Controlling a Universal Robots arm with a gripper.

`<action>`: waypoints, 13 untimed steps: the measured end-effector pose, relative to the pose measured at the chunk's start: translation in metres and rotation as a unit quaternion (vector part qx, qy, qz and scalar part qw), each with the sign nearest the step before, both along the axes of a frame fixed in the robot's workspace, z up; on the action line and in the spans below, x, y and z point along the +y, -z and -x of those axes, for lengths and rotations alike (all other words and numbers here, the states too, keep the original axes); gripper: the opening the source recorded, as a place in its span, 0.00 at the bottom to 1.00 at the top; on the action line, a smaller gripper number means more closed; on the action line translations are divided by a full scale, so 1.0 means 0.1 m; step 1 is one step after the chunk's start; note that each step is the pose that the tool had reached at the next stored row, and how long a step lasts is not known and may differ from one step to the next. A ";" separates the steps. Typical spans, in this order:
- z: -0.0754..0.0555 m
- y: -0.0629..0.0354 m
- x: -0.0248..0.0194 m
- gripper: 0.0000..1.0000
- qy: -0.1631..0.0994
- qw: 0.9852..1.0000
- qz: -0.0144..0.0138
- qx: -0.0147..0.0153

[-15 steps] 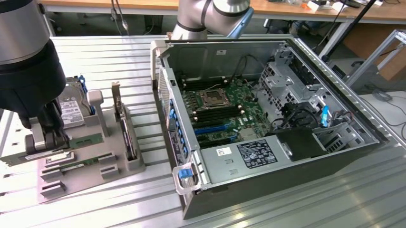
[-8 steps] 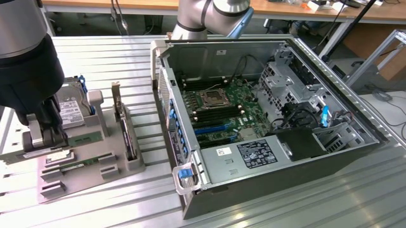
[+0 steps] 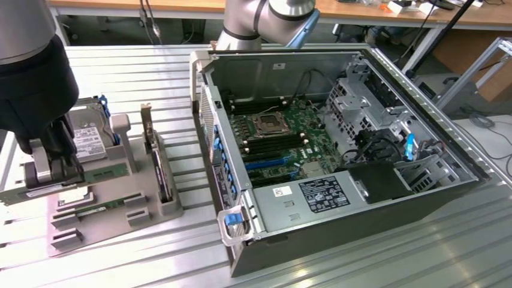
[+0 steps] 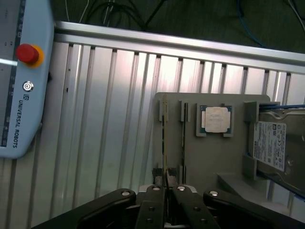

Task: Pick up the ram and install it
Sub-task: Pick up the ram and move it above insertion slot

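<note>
The ram (image 4: 164, 138) shows edge-on in the wrist view as a thin stick held in the air above a grey holder (image 4: 224, 160). My gripper (image 4: 165, 187) is shut on its middle, with a dark finger pressed against each face. In the exterior view, the gripper (image 3: 54, 189) hangs low over the holder (image 3: 120, 229) at the exterior view's left, and the stick's gripped middle is hidden behind the fingers.
On the holder are a square silver processor (image 4: 215, 119), a hard drive (image 4: 273, 144) and an upright dark expansion card (image 3: 157, 157). An open computer case (image 3: 264, 231) with its motherboard (image 3: 280, 141) fills the exterior view's right. A teach pendant (image 4: 21, 81) lies on the slatted table.
</note>
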State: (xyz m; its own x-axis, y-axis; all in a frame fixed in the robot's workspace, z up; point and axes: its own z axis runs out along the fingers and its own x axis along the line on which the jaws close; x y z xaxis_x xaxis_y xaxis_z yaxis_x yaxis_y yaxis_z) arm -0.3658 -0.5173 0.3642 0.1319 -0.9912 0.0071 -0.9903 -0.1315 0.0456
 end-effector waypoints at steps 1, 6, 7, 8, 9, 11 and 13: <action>0.00 -0.004 0.000 0.12 0.000 1.000 0.000 0.000; 0.00 -0.062 0.000 0.12 0.000 1.000 0.000 0.000; 0.00 -0.069 0.000 0.12 0.000 1.000 0.000 0.000; 0.00 -0.078 0.000 0.12 0.000 1.000 0.000 0.000; 0.00 -0.087 0.000 0.12 0.000 1.000 0.000 0.000; 0.00 -0.102 0.000 0.12 0.000 1.000 0.000 0.000; 0.00 -0.106 0.000 0.12 0.000 1.000 0.000 0.000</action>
State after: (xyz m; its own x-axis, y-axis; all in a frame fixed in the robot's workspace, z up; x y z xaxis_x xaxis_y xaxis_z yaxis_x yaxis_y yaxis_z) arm -0.3658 -0.5173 0.3748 0.1319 -0.9912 0.0070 -0.9903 -0.1315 0.0455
